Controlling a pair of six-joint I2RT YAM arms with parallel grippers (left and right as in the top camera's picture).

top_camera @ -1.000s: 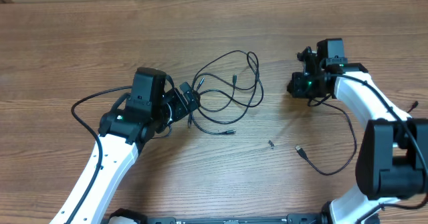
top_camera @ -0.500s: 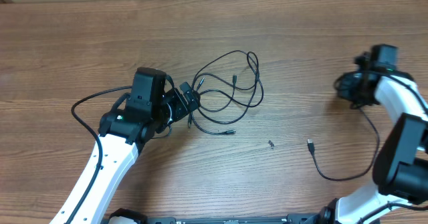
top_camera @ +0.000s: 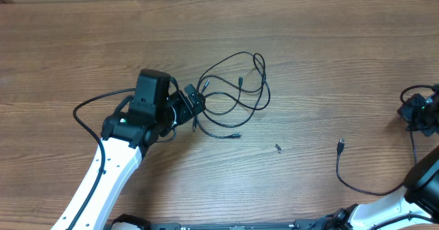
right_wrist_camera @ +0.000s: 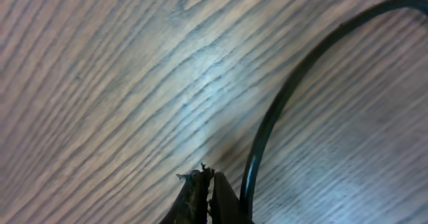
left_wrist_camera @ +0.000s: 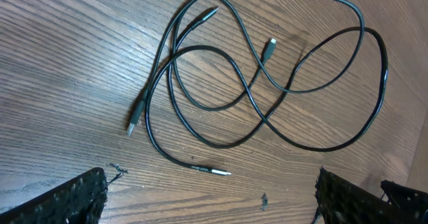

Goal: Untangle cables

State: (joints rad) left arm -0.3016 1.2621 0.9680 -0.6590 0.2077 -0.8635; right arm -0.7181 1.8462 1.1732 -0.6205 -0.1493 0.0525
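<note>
Right gripper [right_wrist_camera: 204,180] is shut just beside one cable [top_camera: 357,187], far out from the tangle [top_camera: 236,96]; its plug [top_camera: 341,145] trails between them on the table [top_camera: 309,38]. Left gripper [top_camera: 195,105] gapes wide just beside the tangle. Separation step, I'd say: next, leave this cable clear and pick another strand.

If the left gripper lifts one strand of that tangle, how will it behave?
Probably floppy: the tangled cables lie in loose, flat curves. Likely light, being thin. Crossed loops suggest neighbouring strands may drag along; the plug ends could snag.
</note>
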